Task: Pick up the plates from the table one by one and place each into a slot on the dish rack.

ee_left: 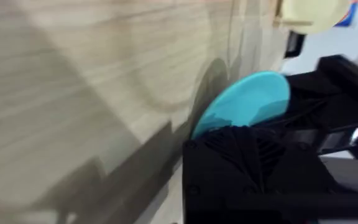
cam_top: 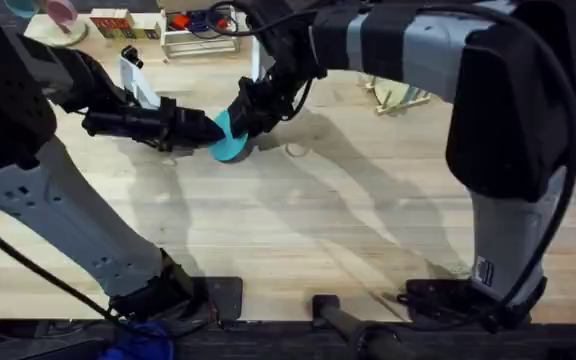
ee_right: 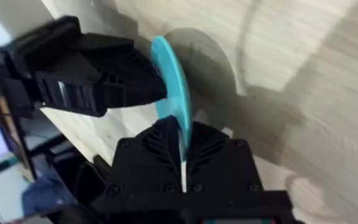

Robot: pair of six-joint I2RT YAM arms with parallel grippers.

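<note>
A turquoise plate point(cam_top: 232, 142) stands on edge just above the table point(cam_top: 298, 220), left of the middle. My right gripper point(cam_top: 243, 120) reaches across from the right and is shut on its rim; the right wrist view shows the plate point(ee_right: 171, 71) running down between my own fingers point(ee_right: 211, 155). My left gripper point(cam_top: 211, 128) comes in from the left, its fingers pinched on the opposite side of the plate point(ee_left: 247, 99). The dish rack point(cam_top: 400, 97) stands at the back right, partly hidden by my right arm.
A white frame stand point(cam_top: 208, 35) with cables is at the back centre, with a white upright piece point(cam_top: 138, 82) beside my left arm. Coloured blocks point(cam_top: 118, 22) and a pink dish point(cam_top: 63, 12) sit at the back left. A pale cream round thing point(ee_left: 309, 12) lies beyond the plate.
</note>
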